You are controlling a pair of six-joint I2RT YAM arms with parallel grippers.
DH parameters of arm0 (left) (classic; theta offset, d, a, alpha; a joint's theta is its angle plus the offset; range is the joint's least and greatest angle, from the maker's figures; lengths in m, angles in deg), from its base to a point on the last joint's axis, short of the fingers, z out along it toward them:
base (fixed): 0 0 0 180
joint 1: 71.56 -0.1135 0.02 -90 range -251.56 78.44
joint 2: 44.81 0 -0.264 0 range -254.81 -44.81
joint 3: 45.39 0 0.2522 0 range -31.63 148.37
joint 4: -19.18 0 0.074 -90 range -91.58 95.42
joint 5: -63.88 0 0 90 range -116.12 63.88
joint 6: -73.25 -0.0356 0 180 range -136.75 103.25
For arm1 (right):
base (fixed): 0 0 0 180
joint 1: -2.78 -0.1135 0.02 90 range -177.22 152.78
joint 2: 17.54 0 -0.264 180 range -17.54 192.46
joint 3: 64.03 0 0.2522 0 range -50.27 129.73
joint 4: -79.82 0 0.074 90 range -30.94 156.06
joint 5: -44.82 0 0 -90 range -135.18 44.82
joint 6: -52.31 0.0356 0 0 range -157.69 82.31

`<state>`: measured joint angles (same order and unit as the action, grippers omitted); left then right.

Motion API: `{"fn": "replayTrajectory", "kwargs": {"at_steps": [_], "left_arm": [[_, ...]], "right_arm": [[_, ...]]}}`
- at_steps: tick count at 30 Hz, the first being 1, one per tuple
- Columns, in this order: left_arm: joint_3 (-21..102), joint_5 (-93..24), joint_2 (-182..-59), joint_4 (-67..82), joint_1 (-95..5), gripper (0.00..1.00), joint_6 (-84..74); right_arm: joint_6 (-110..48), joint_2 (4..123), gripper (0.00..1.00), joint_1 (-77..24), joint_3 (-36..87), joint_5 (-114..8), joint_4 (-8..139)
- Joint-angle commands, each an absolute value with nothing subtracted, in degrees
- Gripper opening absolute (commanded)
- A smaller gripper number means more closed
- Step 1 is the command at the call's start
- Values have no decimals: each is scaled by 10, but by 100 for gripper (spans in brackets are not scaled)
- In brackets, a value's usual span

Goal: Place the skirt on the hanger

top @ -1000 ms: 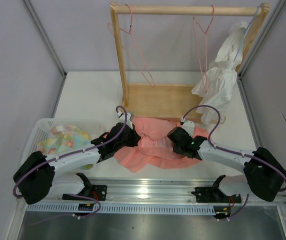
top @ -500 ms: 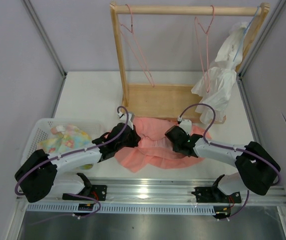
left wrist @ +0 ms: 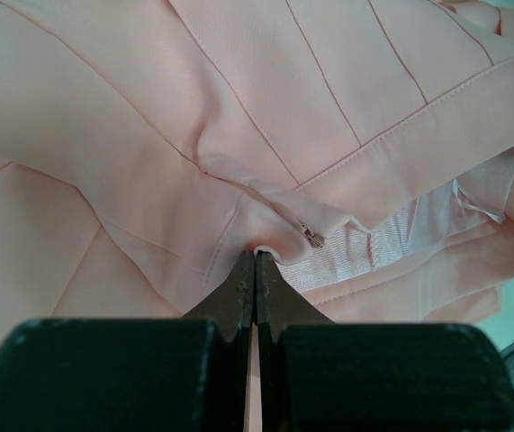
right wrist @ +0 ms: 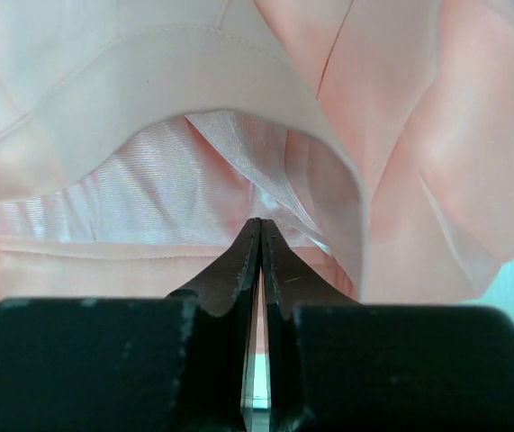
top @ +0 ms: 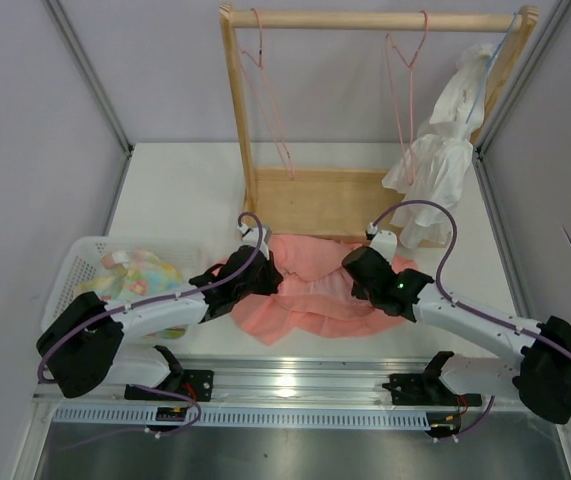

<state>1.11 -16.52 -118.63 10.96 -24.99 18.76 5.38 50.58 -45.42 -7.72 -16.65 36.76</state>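
I have both arms down on the skirt (top: 310, 295), which lies crumpled on the tabletop (top: 185, 190) by its near edge. My left gripper (left wrist: 255, 256) and right gripper (right wrist: 261, 225) are each pressed together, but only the left is pinching folds of pink fabric.

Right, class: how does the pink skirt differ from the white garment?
The skirt is salmon pink; the white garment is white. The skirt lies bunched on the table; the white garment hangs at the wooden rack's right end. The left gripper pinches the skirt and the right gripper holds nothing; neither touches the white garment. Both are soft cloth.
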Motion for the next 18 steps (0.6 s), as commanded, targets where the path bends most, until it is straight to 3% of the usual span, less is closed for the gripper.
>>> {"fn": "replayTrajectory", "kwargs": {"at_steps": [1, 6, 18], "left_arm": [[35, -169, -1194, 140, -243, 0, 184], [36, -170, -1199, 140, -241, 0, 185], [45, -165, -1193, 125, -241, 0, 181]], "right_arm": [[56, 475, 7, -456, -60, -146, 340], [36, 517, 15, -455, -74, -180, 379], [34, 632, 19, -446, -68, -199, 431]]}}
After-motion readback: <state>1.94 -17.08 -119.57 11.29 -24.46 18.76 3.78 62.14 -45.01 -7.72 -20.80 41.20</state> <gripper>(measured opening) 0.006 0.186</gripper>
